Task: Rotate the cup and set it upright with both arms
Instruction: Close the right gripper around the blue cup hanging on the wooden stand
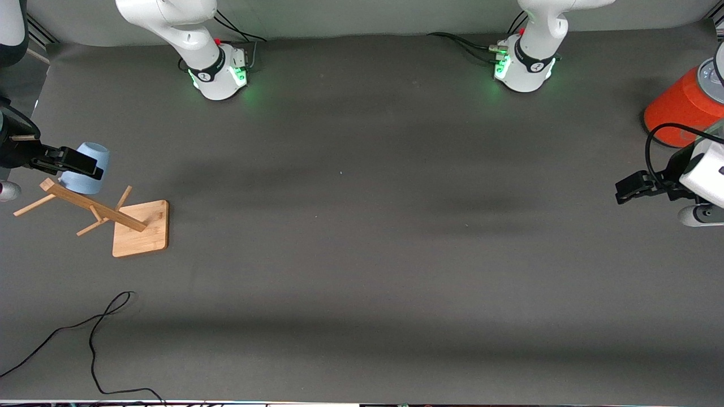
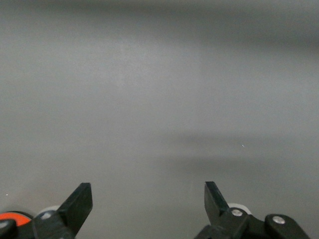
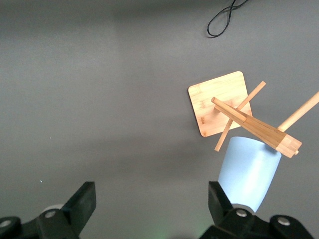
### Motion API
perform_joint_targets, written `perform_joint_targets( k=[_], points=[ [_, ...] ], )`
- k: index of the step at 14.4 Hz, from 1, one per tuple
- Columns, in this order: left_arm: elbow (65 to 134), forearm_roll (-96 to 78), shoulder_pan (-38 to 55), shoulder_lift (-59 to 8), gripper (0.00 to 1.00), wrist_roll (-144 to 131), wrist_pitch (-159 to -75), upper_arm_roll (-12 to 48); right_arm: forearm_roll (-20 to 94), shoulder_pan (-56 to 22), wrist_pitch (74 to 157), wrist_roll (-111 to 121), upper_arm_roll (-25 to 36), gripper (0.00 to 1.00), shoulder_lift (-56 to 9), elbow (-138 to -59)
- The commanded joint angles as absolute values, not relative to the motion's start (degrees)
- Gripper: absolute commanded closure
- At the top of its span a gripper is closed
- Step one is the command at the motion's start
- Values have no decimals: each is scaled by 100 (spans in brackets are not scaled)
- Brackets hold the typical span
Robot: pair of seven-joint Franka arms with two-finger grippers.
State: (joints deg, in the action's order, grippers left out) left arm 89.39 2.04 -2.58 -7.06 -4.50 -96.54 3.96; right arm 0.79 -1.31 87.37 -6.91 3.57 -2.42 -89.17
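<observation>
While both arms hang at the two ends of the counter (image 1: 362, 254), neither holds anything. At the right arm's end, the right gripper (image 1: 79, 163) is up in the air over the cup (image 1: 86, 168), its fingers (image 3: 82, 204) spread wide with only bare grey counter showing between them in the right wrist view. The cup, a small pale blue tumbler, hangs mouth-down and tilted on a peg of the wooden rack (image 1: 107, 217); it lies just beside one finger of the right gripper, outside the gap, and whether that finger touches it cannot be told. The rack's slanted post (image 3: 256, 127) crosses in front of the cup's mouth in the right wrist view, and its square base (image 1: 141, 227) rests on the counter nearer to the front camera than the cup. A thin black cable (image 1: 99, 333) loops on the counter nearer still to that camera.

At the left arm's end, the left gripper (image 1: 633, 186) waits above bare counter, its fingers (image 2: 79, 201) likewise spread apart with nothing between them. Near it, at the counter's edge, stands the big orange cylinder (image 1: 679, 107) with a grey top, well apart from the cup.
</observation>
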Motion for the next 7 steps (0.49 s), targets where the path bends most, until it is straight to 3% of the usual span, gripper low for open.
perform_joint_targets(
  k=[1, 7],
  points=[
    [8807, 299, -132, -756, 0, -510, -9554, 299, 9, -220, 8692, -598, 431, 0, -229, -8868],
    [8824, 299, -176, -826, 0, -518, -9562, 299, 17, -211, 8649, -703, 833, 0, -115, -8956]
  ],
)
